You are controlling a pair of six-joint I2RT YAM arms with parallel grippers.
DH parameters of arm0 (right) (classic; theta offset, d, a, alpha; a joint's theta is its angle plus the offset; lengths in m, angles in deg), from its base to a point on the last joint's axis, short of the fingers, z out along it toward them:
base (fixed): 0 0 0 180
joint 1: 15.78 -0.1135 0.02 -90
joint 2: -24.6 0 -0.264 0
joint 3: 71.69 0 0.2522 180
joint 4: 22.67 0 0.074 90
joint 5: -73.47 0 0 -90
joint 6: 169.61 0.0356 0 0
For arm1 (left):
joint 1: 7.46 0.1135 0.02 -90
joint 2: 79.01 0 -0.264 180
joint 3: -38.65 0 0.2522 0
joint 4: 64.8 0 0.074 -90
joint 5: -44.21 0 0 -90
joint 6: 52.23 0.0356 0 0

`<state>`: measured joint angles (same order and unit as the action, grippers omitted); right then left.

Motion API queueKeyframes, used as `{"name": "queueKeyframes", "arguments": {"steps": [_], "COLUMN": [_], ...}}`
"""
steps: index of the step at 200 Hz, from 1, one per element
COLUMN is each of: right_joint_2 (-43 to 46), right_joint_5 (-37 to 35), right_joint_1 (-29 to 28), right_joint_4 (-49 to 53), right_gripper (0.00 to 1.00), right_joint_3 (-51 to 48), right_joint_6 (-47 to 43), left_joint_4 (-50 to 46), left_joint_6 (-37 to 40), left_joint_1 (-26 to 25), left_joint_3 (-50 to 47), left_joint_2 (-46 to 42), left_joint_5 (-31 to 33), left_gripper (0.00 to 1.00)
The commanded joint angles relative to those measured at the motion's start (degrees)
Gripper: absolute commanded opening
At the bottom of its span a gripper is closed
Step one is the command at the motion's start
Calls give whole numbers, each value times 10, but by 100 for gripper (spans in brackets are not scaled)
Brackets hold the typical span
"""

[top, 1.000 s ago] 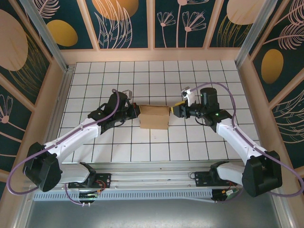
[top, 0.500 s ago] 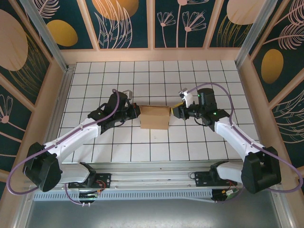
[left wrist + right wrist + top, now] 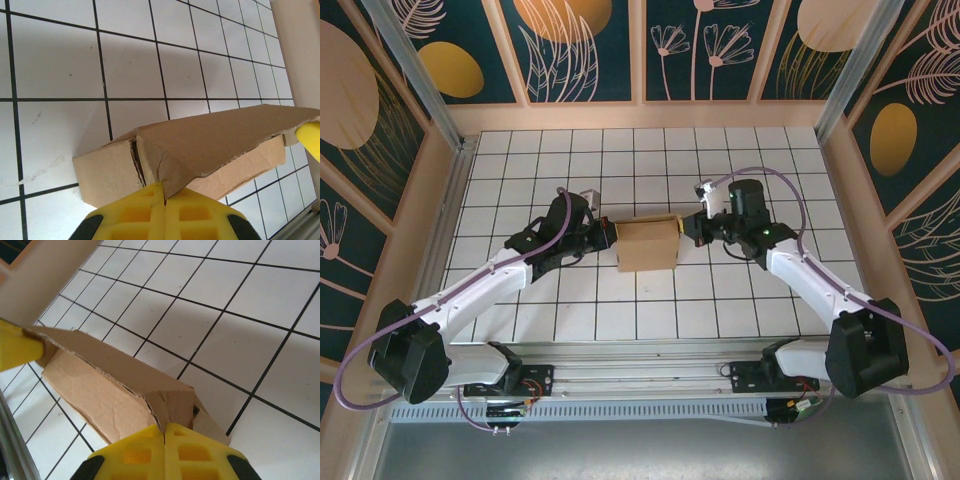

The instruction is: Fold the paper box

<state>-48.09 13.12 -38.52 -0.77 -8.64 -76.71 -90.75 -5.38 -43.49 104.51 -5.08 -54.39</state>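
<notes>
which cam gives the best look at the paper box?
Top external: the whole paper box shows, held between the left claw and the right claw. Each wrist view gives a close-up of the end its own claw pinches, with the rest stretching away behind it.

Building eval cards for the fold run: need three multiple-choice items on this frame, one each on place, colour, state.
1. Where on the table is the paper box? A) far left corner B) centre, between left pincer and right pincer C) near right corner
2. Colour of the pincers' fingers? A) black B) blue C) yellow
3. Left pincer state? A) shut on the box's end B) open above it C) open, clear of it
Answers: B, top view shows it mid-grid between the arms; C, both wrist views show yellow; A, left wrist view shows closed fingers pinching cardboard.
</notes>
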Motion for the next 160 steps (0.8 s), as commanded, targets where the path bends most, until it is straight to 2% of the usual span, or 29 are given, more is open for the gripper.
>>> {"name": "queueKeyframes", "arguments": {"steps": [1, 79, 160], "right_joint_2": [-8, -67, -116], "right_joint_5": [-31, -30, -16], "right_joint_1": [-9, -9, -8], "right_joint_4": [30, 116, 150], "right_gripper": [4, 6, 5], "right_joint_3": [27, 113, 143], "right_joint_6": [67, 164, 182], "left_joint_4": [-20, -20, -20], "left_joint_6": [0, 2, 5], "left_joint_1": [0, -2, -2], "left_joint_3": [1, 0, 1], "left_joint_2": [12, 11, 11], "left_joint_5": [-19, -19, -17], "left_gripper": [0, 0, 0]}}
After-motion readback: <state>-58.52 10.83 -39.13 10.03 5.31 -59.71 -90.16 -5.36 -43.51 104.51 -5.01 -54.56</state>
